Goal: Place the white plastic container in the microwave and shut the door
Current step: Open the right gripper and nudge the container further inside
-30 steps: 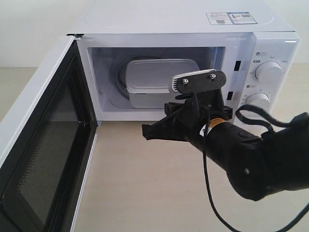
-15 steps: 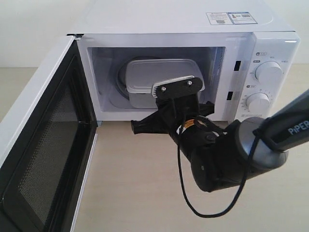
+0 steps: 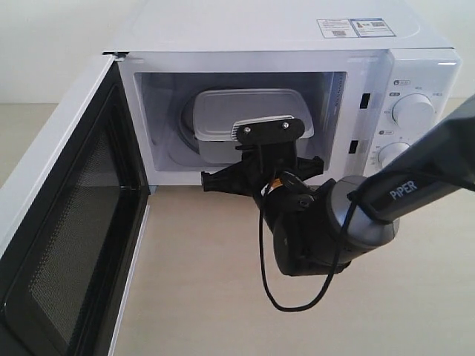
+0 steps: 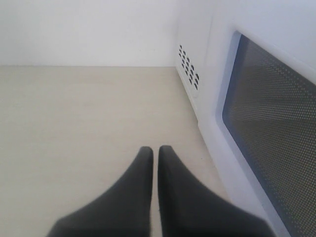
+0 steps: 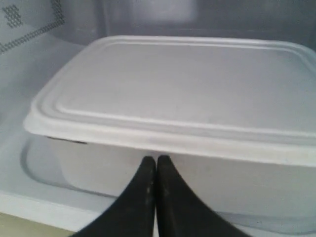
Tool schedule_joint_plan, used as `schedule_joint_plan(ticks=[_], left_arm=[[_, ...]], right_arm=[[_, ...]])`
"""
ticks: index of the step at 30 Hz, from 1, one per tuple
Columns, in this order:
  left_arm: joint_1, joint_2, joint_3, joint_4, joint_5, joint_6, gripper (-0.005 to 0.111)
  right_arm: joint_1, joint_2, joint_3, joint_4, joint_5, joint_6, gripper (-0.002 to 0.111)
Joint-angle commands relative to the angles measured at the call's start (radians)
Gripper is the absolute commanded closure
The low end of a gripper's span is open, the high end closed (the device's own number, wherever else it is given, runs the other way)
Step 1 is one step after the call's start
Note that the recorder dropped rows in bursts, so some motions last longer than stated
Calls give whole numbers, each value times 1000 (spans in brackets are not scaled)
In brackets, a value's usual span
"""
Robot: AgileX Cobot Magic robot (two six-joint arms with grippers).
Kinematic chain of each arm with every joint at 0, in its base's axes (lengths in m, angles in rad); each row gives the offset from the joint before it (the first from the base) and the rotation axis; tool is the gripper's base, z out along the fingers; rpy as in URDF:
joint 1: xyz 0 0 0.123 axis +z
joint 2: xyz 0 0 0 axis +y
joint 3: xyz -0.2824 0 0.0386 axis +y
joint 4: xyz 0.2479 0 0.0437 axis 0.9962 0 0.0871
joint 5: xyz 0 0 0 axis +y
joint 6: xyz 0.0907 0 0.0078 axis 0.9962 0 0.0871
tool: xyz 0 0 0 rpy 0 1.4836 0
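Nearest me, the door stands wide open on the microwave's left. My left hand is pressed together, empty, over the table outside that door. My right hand, also pressed together and empty, points into the microwave's mouth. The white plastic container sits lidded inside the microwave, right ahead of those fingertips. They are under its lid rim, and I cannot tell if they touch it.
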Motion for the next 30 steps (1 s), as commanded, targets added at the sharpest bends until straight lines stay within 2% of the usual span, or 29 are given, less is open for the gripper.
schedule_joint_plan(ticks=[1,11,18,30], left_arm=[[1,-3,3,-6,-1,-5,102],[1,-3,3,-6,-1,-5,102],[1,-3,3,-6,-1,-5,102],[1,-3,3,-6,-1,-5,102]], right_arm=[[-35,17,-40,5,-7,-8,108],[-64,20,-83,-21,44,-6,108],[-64,-1,-73,24,72,69,108],[-62,-179,98,16,205,61,108]])
